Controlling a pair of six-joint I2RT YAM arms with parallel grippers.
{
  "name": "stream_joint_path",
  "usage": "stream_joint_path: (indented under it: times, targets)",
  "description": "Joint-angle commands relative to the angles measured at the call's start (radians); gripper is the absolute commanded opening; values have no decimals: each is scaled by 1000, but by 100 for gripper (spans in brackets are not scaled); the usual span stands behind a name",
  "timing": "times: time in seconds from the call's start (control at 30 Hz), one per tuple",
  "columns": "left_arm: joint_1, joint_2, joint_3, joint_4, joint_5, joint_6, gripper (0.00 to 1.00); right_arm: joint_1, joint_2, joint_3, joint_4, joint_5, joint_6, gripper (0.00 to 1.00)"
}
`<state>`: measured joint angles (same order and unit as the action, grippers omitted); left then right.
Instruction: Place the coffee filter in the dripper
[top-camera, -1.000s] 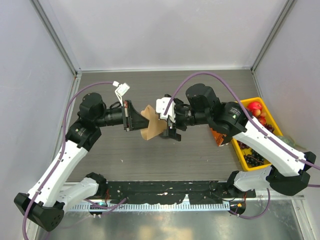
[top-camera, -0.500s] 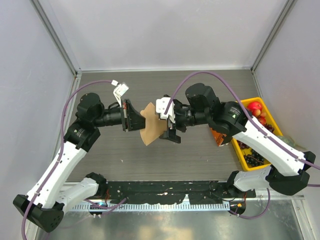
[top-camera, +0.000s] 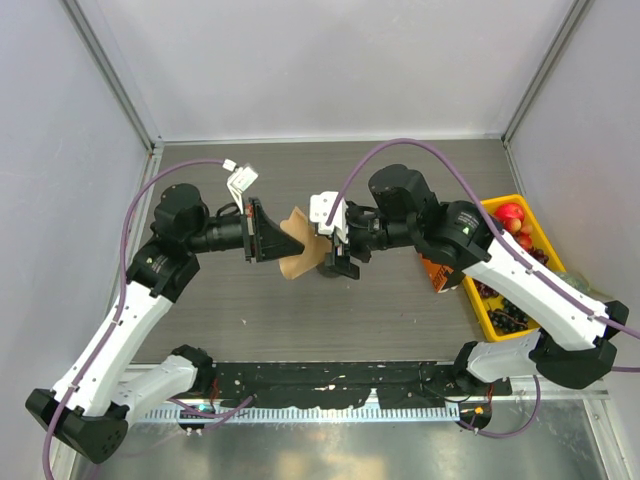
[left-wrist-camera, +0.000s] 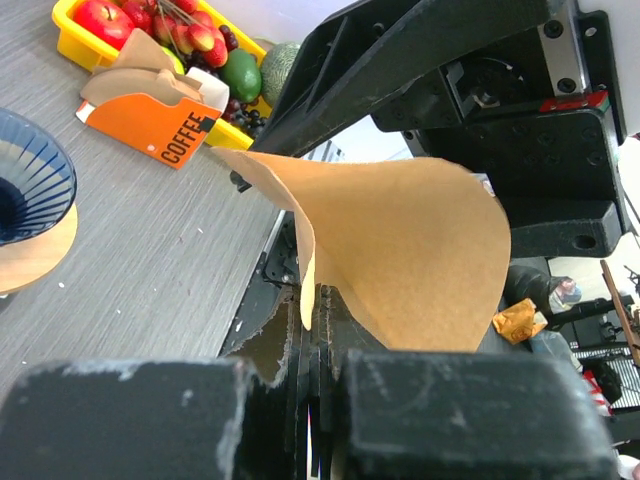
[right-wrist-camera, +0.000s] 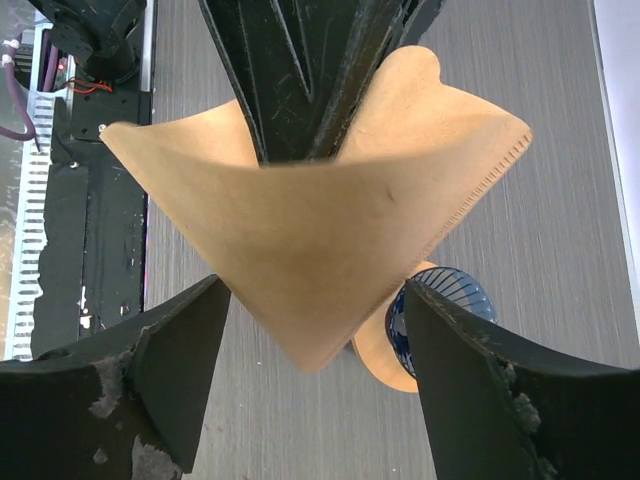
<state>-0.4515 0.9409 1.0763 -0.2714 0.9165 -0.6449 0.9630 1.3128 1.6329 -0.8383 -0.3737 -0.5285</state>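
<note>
1. The single word "COFFEE" can be read in the left wrist view. It is printed in dark capital letters on the side face of the orange cardboard box (left-wrist-camera: 150, 125) with the tan open top. The letters run along that face, slanting upward to the right.
2. In the top external view only a sliver of the same orange box (top-camera: 434, 274) shows, and its lettering cannot be made out.
3. The right wrist view shows no legible writing.
</note>
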Motion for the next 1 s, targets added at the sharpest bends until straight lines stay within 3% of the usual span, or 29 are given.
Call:
stream_joint_path:
  times: [0.0,0.2,0.43,0.53,0.6,0.83,0.97]
  targets:
    - [-4,-1,33,-14,-10,22,0,3,-43,10,50,28,-14,74]
    - [-4,1,34,-29,-11,40,0,5,-58,-8,68,38,-13,57]
    - [-4,4,39,-54,-28,57,2,5,-72,-24,87,45,-22,46]
    - [-4,4,42,-58,-37,67,2,5,-73,-27,93,51,-24,31]
    - [-4,7,42,-60,-41,67,3,5,-76,-28,96,56,-21,29]
    - [-4,15,65,-74,-39,88,29,3,-80,-34,102,59,-28,17]
    - [-4,6,85,-81,-60,99,40,5,-93,-53,108,61,-51,17]
